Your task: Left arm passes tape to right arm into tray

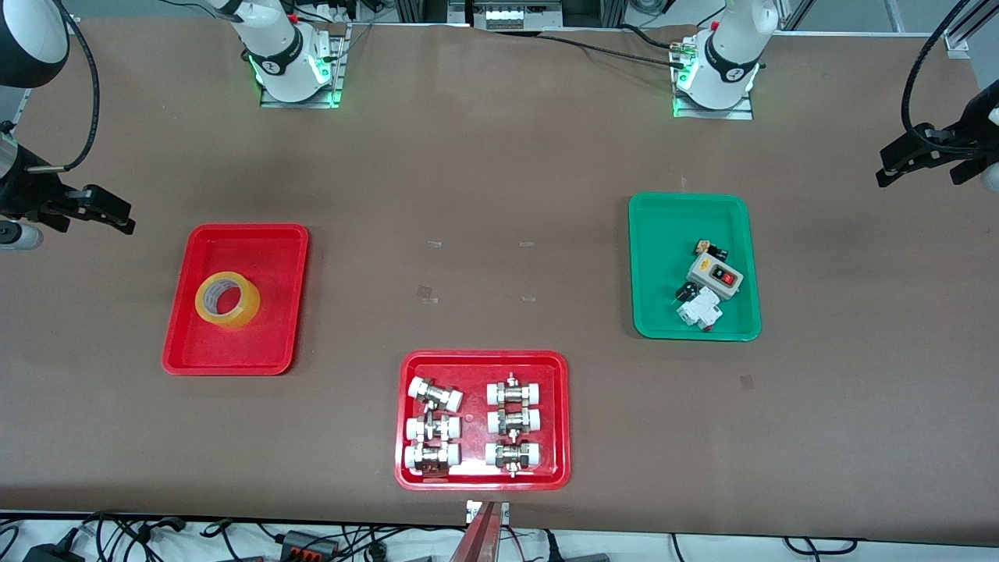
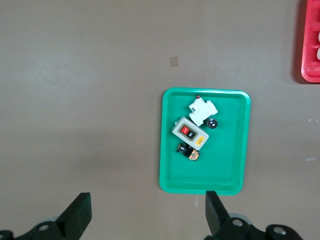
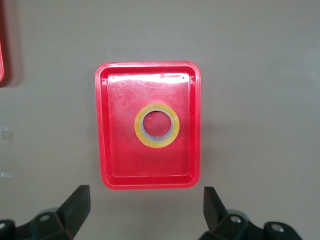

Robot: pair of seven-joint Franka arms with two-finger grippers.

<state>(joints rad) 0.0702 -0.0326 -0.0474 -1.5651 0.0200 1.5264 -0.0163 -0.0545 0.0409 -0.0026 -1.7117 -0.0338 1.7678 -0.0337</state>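
Note:
The yellow tape roll [image 1: 227, 300] lies flat in the plain red tray [image 1: 265, 250], toward the right arm's end of the table. It also shows in the right wrist view [image 3: 156, 125], near the middle of the tray [image 3: 117, 160]. My right gripper [image 1: 109, 212] is open and empty, up over the bare table beside that tray; in its wrist view [image 3: 145, 197] the jaws stand wide apart. My left gripper [image 1: 897, 160] is open and empty, up over the table at the left arm's end; its own view [image 2: 146, 204] shows it wide open.
A green tray [image 1: 663, 234] with a switch box and small electrical parts lies toward the left arm's end, also in the left wrist view [image 2: 225, 165]. A red tray [image 1: 482, 361] with several pipe fittings lies nearest the front camera, mid-table.

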